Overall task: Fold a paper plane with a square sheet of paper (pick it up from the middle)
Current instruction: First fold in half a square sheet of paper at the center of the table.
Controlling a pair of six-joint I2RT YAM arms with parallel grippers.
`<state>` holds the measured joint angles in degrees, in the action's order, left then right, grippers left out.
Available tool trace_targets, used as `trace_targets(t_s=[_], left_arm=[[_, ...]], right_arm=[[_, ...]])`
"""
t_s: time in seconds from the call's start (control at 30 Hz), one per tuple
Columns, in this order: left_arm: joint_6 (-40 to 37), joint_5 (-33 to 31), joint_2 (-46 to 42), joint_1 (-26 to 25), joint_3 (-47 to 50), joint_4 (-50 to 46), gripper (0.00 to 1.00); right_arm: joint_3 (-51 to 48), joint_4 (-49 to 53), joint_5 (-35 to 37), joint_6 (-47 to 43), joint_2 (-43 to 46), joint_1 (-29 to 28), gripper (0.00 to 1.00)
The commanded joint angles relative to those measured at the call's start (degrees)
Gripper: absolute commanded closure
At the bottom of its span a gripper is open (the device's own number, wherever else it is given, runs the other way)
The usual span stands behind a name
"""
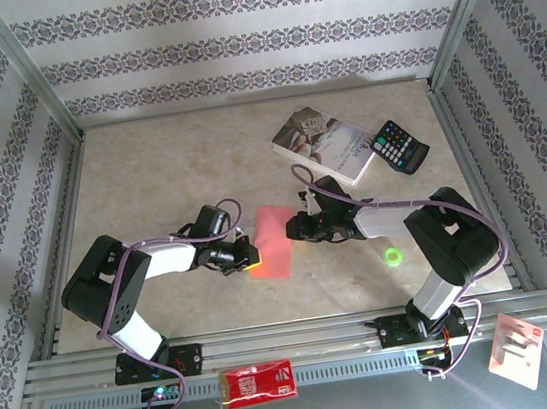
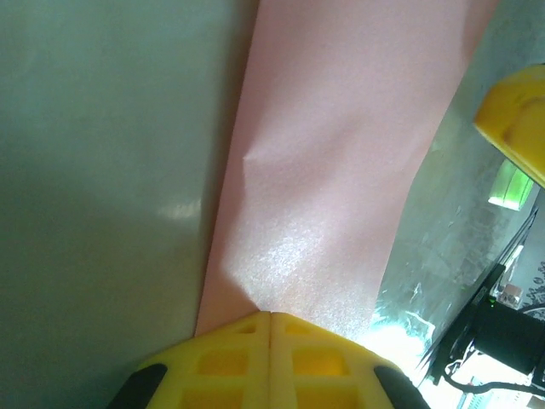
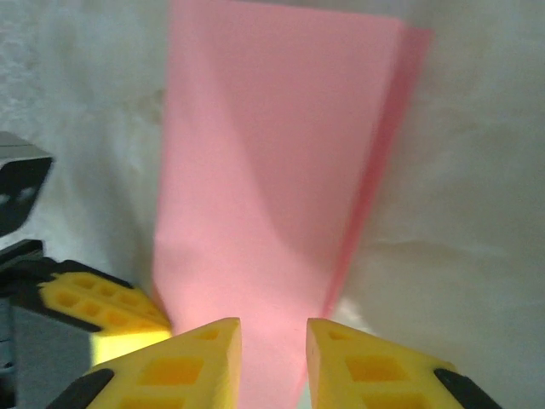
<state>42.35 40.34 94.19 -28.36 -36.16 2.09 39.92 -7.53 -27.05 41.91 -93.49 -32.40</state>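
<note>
Evidently light, limp and crease-prone, the thin pink-red paper sheet (image 1: pixel 270 239) mid-table wants edge grips: the left gripper (image 2: pixel 269 320) pinches one edge tight, while the right gripper (image 3: pixel 272 331) has its fingers slightly spread astride the opposite edge.

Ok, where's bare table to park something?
Free: far-left table beyond the left arm; near strip between paper and table edge. Crowded: centre, left gripper and right gripper at the paper; far right, book and calculator.

The left tool (image 1: pixel 250 260) and right tool (image 1: pixel 295 228) flank the pink sheet (image 1: pixel 272 239).
</note>
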Motion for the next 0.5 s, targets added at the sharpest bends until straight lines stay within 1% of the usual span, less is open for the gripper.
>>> trace_targets(t_s=[0.0,0.13,0.27,0.47], left_arm=[[-3.6,-1.5,-0.3,0.9,2.5,-10.3,1.00],[-4.3,-1.7,-1.0,1.8,3.5,-10.8,1.00],[-4.6,-1.7,-1.2,2.0,3.9,-10.8,1.00],[-4.5,-2.0,-1.7,2.0,4.0,-10.7,1.00]], right_arm=[[2.0,-3.4,-1.2,3.1,-0.1,-3.0,0.76],[6.3,-5.0,-0.7,4.9,-4.0,-5.8,0.81],[10.7,-5.8,-1.3,6.2,-8.7,-7.3,0.87],[15.5,-6.2,-1.9,7.8,-14.6,-9.7,0.91]])
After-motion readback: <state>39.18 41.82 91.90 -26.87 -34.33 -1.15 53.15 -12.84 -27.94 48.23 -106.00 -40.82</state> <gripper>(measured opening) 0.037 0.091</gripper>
